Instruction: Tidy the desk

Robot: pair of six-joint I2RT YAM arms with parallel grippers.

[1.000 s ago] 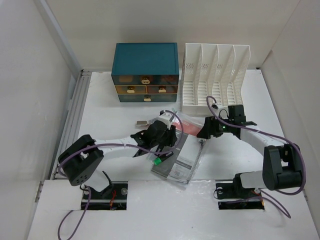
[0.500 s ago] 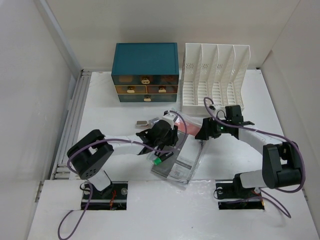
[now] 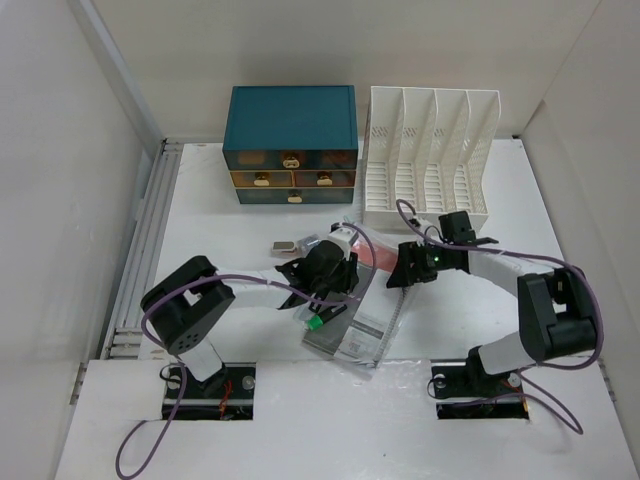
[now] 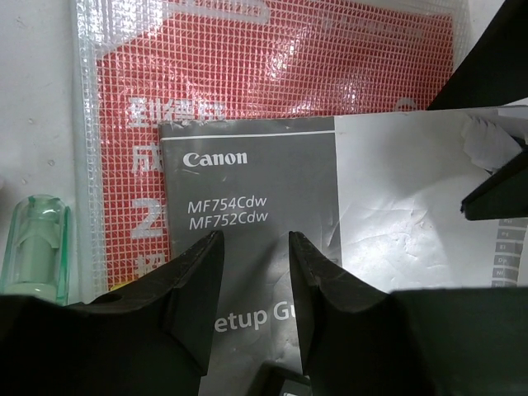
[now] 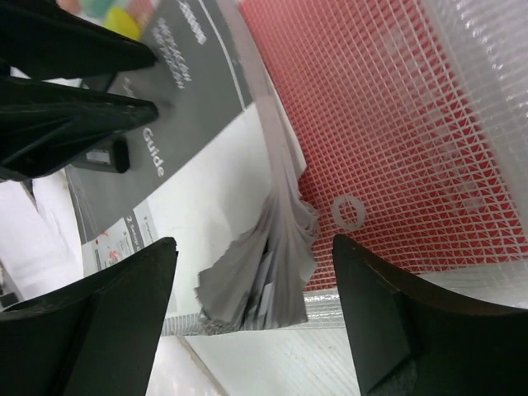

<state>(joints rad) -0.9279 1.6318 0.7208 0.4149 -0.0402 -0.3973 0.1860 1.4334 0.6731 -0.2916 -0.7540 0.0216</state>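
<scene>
On the white desk (image 3: 215, 225) a grey Canon setup booklet (image 3: 360, 325) lies partly over a red mesh pouch (image 3: 378, 255). My left gripper (image 3: 335, 278) is open with a narrow gap, low over the booklet's cover (image 4: 247, 190), nothing between the fingers (image 4: 194, 285). My right gripper (image 3: 400, 275) is wide open at the booklet's right edge. In the right wrist view the fanned pages (image 5: 264, 264) lie between its fingers (image 5: 107, 305), over the pouch (image 5: 396, 124). The pouch also shows in the left wrist view (image 4: 272, 66).
A teal drawer cabinet (image 3: 290, 140) and a white slotted file rack (image 3: 430, 150) stand at the back. A green marker (image 3: 315, 322) lies by the booklet's left side; its black end shows in the left wrist view (image 4: 40, 243). A small grey object (image 3: 285, 245) lies left of the left gripper.
My right gripper has moved left and closer to the booklet's edge. My left arm's elbow has shifted right; its gripper stays over the booklet.
</scene>
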